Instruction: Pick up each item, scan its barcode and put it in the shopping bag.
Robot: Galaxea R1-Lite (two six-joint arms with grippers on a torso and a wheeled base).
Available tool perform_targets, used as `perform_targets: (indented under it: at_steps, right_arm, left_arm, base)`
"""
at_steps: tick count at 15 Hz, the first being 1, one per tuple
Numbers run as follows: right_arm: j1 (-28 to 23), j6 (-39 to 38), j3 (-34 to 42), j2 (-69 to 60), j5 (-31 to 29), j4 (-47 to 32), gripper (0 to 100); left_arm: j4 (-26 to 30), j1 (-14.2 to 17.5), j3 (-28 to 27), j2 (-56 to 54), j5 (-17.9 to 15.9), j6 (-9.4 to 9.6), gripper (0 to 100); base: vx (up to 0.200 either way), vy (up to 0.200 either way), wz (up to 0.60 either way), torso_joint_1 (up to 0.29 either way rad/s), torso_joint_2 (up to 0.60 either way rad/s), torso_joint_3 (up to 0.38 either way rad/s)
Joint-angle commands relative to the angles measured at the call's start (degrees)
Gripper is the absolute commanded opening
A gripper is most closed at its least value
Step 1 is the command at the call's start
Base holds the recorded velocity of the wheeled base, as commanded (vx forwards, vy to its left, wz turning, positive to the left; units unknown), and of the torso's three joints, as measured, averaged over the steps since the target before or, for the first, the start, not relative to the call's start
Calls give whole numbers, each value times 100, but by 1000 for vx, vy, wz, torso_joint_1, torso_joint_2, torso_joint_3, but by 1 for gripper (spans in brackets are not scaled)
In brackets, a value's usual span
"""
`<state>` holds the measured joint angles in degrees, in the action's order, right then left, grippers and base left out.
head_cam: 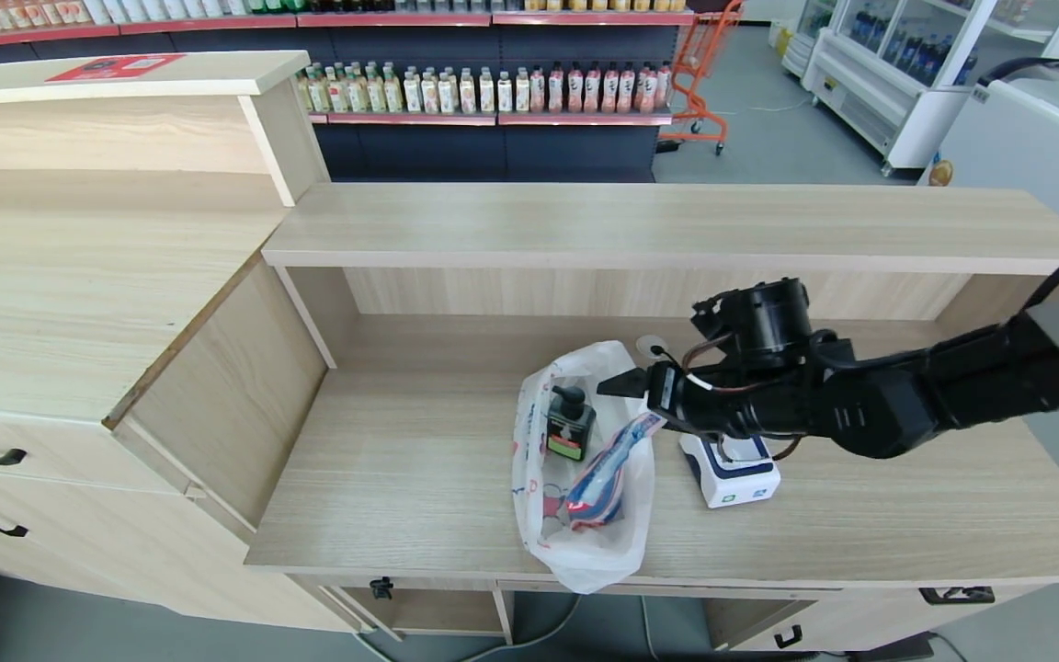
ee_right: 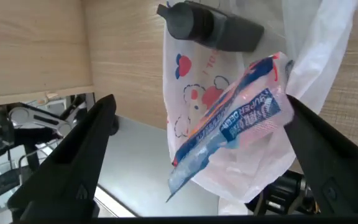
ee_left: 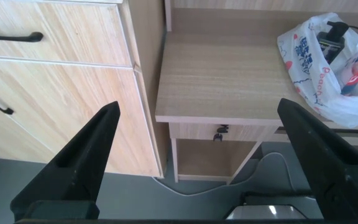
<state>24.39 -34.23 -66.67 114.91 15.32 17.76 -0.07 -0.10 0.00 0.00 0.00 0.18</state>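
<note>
your right pincer (ee_right: pixel 199 109) hangs open over the shopping bag (head_cam: pixel 529 432), where the blue-and-red packet (head_cam: pixel 608 464) leans past the rim; snag the thin plastic and the bag, overhanging the desk (head_cam: pixel 401 478) edge, could spill.

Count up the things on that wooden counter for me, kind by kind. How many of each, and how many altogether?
Bags: 1, the white shopping bag
Bottles: 1, the dark pump bottle, in the bag
Packets: 1, the blue packet, in the bag
Scanners: 1, the white scanner, beside the bag
Total: 4
</note>
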Motion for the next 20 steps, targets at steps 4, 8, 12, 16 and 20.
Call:
perform_targets:
  at_steps: [4,8,12,16,20]
  right_arm:
    - [-1235,1841,1640,-1972,322,-10,100]
    - [-1745,3467,3503,-4240,-1031,105,100]
    - [-2061,3151,5551,-6701,-1647,175,100]
    - [-2053,3362,6667,-9663,-1383,-783,100]
    - [-2141,3537,6667,-11025,-1418,-1767,100]
  left_arm:
    - [-1,1,0,9,0,-1,100]
    - [-1,1,0,9,0,-1,100]
    - [-1,1,0,9,0,-1,100]
    - [-1,1,0,9,0,-1,100]
    - [-1,1,0,9,0,-1,100]
  base:
    - [0,0,0,0,0,0]
    - [0,0,0,0,0,0]
    - [0,0,0,0,0,0]
    - [0,0,0,0,0,0]
    - [0,0,0,0,0,0]
